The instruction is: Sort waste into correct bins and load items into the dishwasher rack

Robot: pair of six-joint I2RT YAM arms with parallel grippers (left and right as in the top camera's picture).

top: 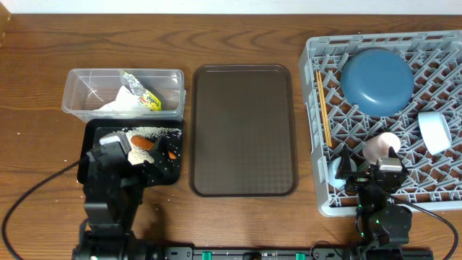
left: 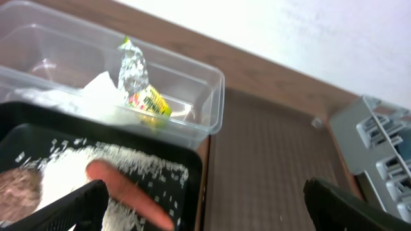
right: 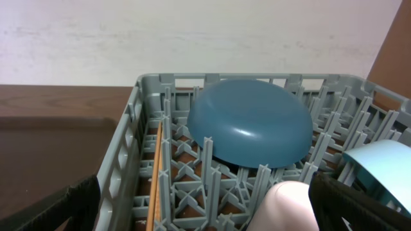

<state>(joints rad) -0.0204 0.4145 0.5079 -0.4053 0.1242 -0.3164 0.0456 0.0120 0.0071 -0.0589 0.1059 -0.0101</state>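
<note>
We count one bowl [top: 377,79], two blue cups [top: 435,131], one pink cup [top: 380,146] and two chopsticks [top: 323,108] in the rack [top: 315,166], while the left end effector [top: 121,146] and right end effector [top: 368,167] hang released, empty.

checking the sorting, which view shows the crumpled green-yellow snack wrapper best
The left wrist view: the green-yellow snack wrapper lies close and unblocked in the clear plastic rectangular tub, silver inside visible. Overhead shows it small, beside a crumpled white napkin. The right wrist view shows only the grey plastic rack.
</note>
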